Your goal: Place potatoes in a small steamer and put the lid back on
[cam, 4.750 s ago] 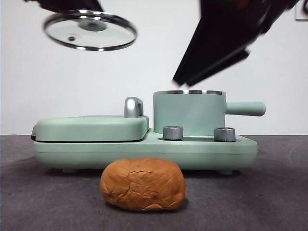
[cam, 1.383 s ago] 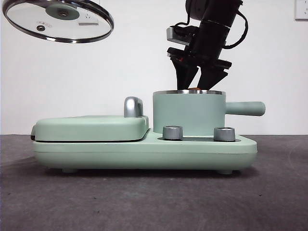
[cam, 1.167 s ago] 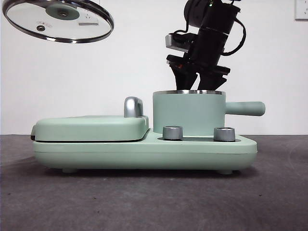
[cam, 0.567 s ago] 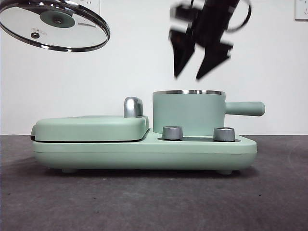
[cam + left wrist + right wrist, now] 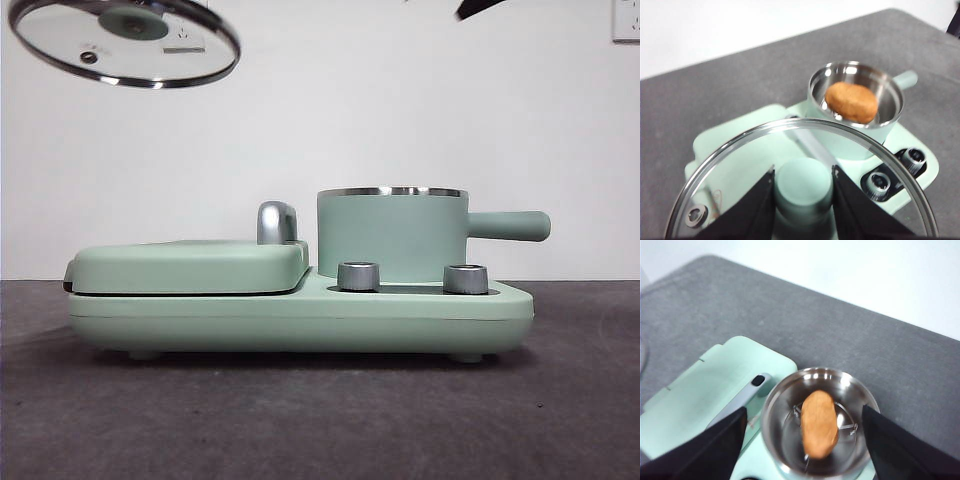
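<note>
The orange-brown potato [image 5: 851,102] lies inside the mint-green small steamer [image 5: 392,232]; it also shows in the right wrist view [image 5: 818,424], and the pot wall hides it in the front view. My left gripper [image 5: 803,187] is shut on the mint-green knob of the glass lid [image 5: 125,42], held high at the upper left of the front view, off to the side of the steamer. My right gripper [image 5: 802,440] is open and empty, high above the steamer [image 5: 820,426]; only a black tip [image 5: 478,8] shows at the front view's top edge.
The steamer stands on a mint-green cooker base [image 5: 300,310] with two steel dials [image 5: 359,276] and a closed flat griddle cover [image 5: 190,265] on the left. The straight side handle [image 5: 510,225] points right. Dark grey table surface surrounds the base.
My right gripper has let go of the potato in the steamer and risen up out of the front view. The lid has stayed high at the upper left, shifting only slightly.
</note>
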Robot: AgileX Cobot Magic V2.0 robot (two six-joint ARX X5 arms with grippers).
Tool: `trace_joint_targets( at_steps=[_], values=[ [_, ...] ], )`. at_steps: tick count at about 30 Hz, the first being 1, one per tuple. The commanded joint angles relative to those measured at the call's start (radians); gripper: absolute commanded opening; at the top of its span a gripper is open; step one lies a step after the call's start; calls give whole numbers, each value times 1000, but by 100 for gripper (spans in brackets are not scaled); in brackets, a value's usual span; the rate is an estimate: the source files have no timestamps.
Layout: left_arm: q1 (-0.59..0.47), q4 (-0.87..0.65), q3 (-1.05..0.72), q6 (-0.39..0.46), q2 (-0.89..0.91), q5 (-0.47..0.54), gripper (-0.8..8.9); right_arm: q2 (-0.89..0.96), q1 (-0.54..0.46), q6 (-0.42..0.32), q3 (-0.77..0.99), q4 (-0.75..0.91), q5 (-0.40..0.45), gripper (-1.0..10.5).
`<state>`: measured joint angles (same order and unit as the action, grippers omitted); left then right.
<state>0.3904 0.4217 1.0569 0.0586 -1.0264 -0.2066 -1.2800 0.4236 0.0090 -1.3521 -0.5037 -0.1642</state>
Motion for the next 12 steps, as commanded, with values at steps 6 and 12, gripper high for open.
trace_joint_targets(
  at_steps=[6, 12],
  values=[
    [51, -130, 17, 0, -31, 0, 9, 259, 5, 63, 276, 40, 1, 358],
    [101, -235, 18, -1, -109, 1, 9, 454, 6, 113, 472, 71, 72, 358]
  ],
)
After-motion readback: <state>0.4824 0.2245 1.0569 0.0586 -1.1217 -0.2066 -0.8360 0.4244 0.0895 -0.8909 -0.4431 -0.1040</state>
